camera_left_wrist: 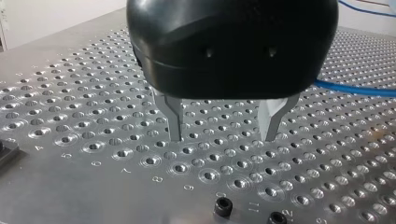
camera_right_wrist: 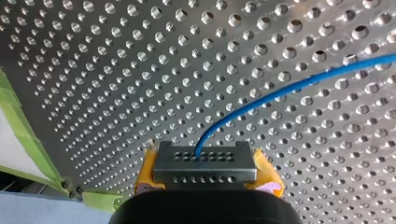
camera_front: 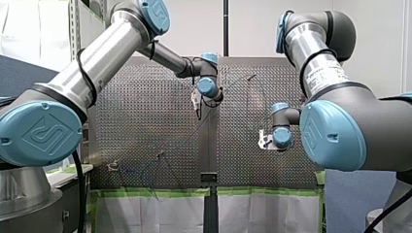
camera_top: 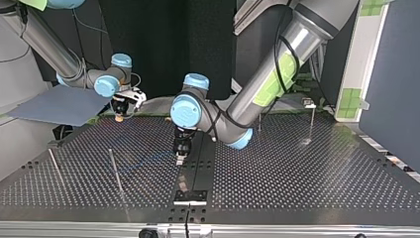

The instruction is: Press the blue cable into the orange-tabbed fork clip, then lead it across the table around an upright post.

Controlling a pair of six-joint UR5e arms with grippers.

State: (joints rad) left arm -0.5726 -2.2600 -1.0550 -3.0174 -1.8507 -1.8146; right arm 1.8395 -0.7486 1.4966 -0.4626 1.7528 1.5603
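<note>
left wrist view: my left gripper (camera_left_wrist: 222, 136) upright over perforated table (camera_left_wrist: 88, 98), fingers (camera_left_wrist: 173, 120) apart

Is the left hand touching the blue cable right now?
Apart. Left wrist view: the left hand is open and empty; the cable lies on the table beside it, with bare holes between.

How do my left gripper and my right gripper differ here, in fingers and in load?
My left gripper has bare metal fingers; my right gripper shows yellow pads. My left gripper is open and empty; my right gripper is shut on the blue cable, which runs out ahead of it. In the top view my left gripper hangs low over the perforated table, my right gripper higher. Both point down at it.
</note>
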